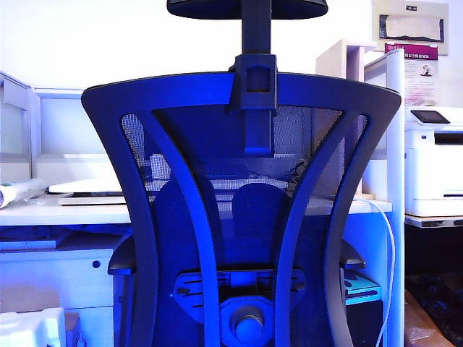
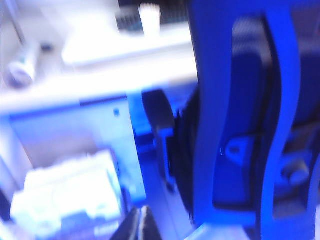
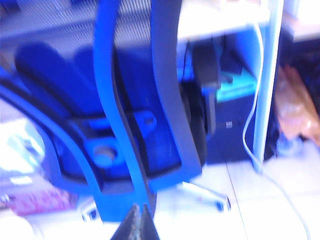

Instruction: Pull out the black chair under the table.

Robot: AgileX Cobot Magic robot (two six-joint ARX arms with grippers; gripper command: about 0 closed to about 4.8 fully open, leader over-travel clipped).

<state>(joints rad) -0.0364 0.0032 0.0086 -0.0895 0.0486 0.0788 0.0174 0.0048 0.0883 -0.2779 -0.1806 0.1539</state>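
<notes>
Black chair (image 1: 242, 217) ahead — left tool (image 2: 139, 225), right tool (image 3: 137, 223) closed, apart.

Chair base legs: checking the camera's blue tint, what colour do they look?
Silvery white chair base legs, best in the right wrist view.

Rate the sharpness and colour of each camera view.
Exterior view: sharp, but the black chair reads blue and the wall is blown out. Left wrist view: heavily blurred, table glaring white, shut left gripper. Right wrist view: softer blur, shut right gripper.

black chair (image 1: 242, 217): mesh back, smooth plastic ribs | table (image 1: 65, 213): smooth matt top
</notes>
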